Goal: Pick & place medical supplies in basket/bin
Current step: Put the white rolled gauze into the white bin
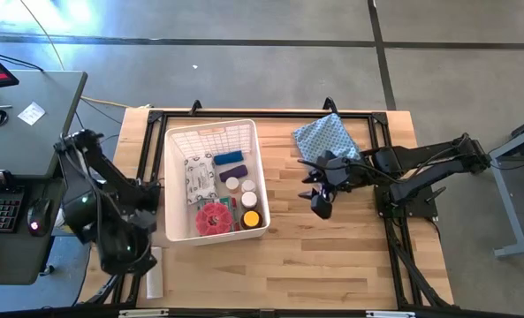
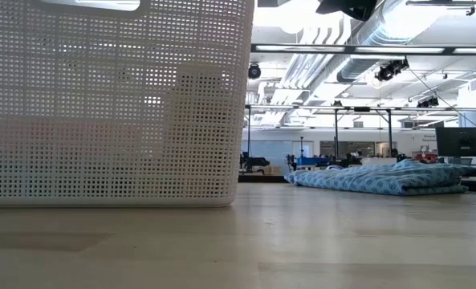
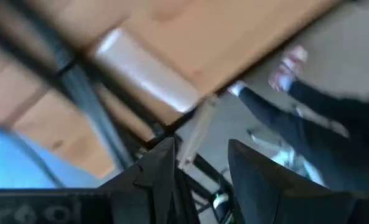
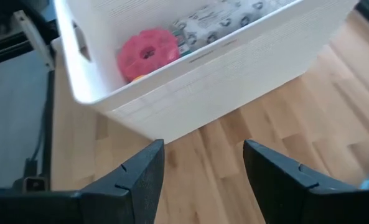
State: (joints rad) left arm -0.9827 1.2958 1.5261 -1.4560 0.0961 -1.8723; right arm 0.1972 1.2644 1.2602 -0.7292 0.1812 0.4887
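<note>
The white bin [image 1: 210, 134] — lattice-walled, with a rounded rim — stands on the table's [image 1: 332, 256] left half, its long axis running from the far edge toward the near edge. Inside lie the supplies: a white printed packet [image 1: 197, 173] lengthwise along the left wall, a blue cylinder [image 1: 228, 158] and a purple cylinder [image 1: 231, 172] crosswise, white-capped jars [image 1: 240, 186], a yellow-capped bottle [image 1: 251, 218] and a red disc [image 1: 213, 217] (near end). The right gripper [image 1: 320, 204] hovers over bare wood mid-table, fingers apart and empty — facing the bin. The left gripper [image 3: 200, 165] hangs past the table's left near corner, fingers parted, nothing between them.
</note>
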